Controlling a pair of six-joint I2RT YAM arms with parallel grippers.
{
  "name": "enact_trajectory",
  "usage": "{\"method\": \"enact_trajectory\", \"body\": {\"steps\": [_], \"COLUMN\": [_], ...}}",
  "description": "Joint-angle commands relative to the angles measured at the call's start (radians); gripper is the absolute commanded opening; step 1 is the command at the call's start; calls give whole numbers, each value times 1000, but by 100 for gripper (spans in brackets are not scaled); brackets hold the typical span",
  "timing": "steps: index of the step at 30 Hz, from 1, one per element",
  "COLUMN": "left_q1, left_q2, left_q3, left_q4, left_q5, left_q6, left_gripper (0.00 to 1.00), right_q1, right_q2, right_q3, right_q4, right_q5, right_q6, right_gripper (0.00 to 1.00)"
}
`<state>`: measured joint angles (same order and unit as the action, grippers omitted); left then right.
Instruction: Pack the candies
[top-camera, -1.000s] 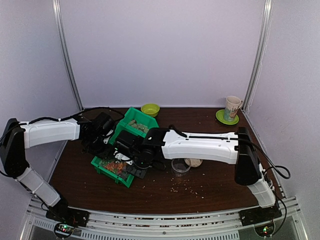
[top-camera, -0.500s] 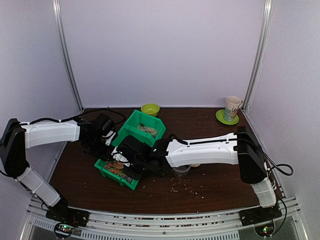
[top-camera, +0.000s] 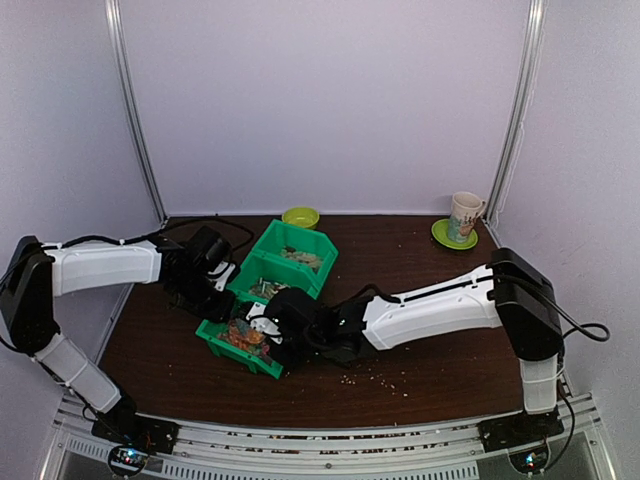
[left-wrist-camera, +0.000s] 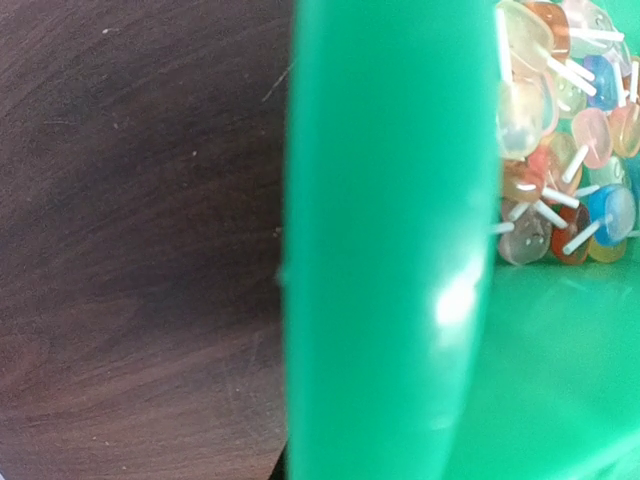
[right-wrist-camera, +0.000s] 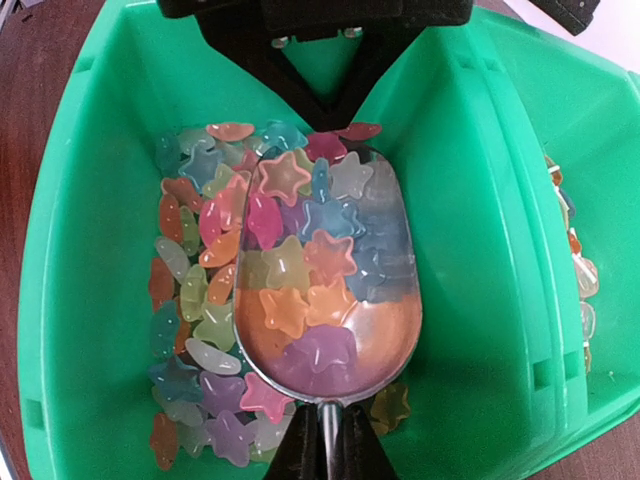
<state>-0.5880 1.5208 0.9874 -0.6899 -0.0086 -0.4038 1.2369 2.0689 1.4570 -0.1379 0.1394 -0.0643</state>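
The candies are translucent stars and ovals in mixed colours, heaped in the near green bin. My right gripper is shut on the handle of a metal scoop. The scoop lies in the heap and holds several candies. In the top view the right gripper is over this bin. My left gripper is at the bin's left end. Its black fingers close on the end wall, with candies just inside. A second green bin with more candies stands behind.
A yellow-green bowl sits at the back. A mug on a green saucer stands at the back right. Pale crumbs lie on the brown table in front of the right arm.
My right arm has turned its gripper, with the scoop in the near bin's candies. Both bins have shifted a little to the right. The left arm has barely moved.
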Motion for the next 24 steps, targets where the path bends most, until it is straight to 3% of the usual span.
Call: {"method": "enact_trajectory", "body": {"steps": [1,24], "left_q1": [6,8], "left_q2": [-24,-7], "left_q3": [82,96], "left_q4": [188,167], "left_q5": [107,125], "left_q6": [-29,-20], "left_gripper": [0,0], "right_q1": [-11,-36], "right_q2": [-27,-279], "right_q3": [-86,-378], "right_q4": [-32,250], "right_q5": [29,-54], "right_q6": [-24,-27], "right_gripper": [0,0]}}
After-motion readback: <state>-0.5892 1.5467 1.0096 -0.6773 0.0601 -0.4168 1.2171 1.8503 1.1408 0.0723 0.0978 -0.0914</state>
